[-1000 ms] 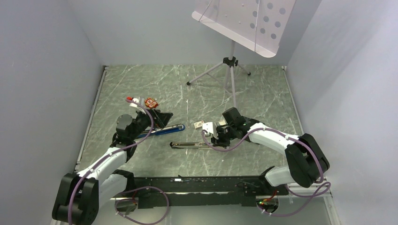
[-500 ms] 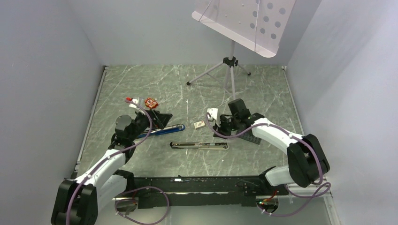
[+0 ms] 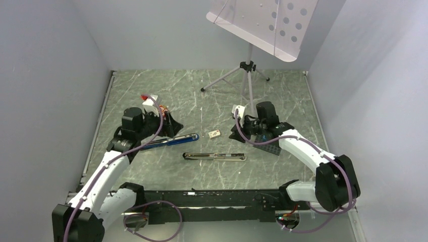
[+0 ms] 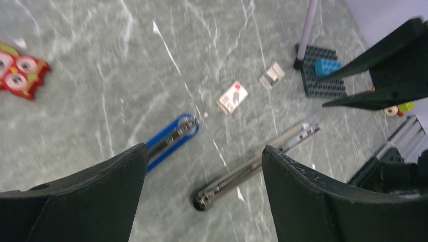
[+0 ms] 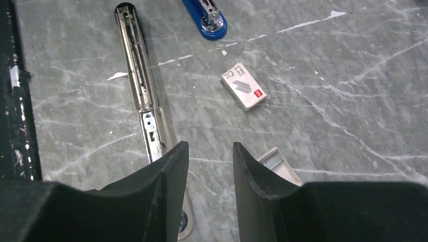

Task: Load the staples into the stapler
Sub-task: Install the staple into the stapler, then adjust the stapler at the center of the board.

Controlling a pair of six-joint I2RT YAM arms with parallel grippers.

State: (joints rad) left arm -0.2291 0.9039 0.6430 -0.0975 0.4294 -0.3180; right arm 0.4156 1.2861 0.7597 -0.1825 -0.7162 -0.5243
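Only the wrist cameras find the staples (image 5: 272,162): a tiny silver-grey block lying in a small open beige tray (image 5: 280,164) on the green marbled table (image 3: 151,91). In the right wrist view the tray sits just beside the right gripper's (image 5: 210,146) outer finger and is partly hidden behind it. From overhead that spot is covered by the gripper itself.

The right wrist view also looks straight into the long, flat silver stapler (image 5: 141,101), which lies opened out with its channel facing up and its near end running under the other finger. A small white cardboard staple box with a red mark (image 5: 243,85) lies apart from both, and the tip of a blue stapler (image 5: 209,15) shows at the top edge.

The left wrist view adds a red owl figure (image 4: 17,70), a dark grey studded base plate (image 4: 323,83) carrying a blue brick (image 4: 327,65), and a pale tripod leg (image 4: 308,30).

From above, both arms reach forward with bent elbows and turn inward. The left gripper (image 3: 174,125) hangs above the blue stapler, its fingers spread wide around nothing. The right gripper points left toward the box, its fingers a narrow gap apart with bare table between them.
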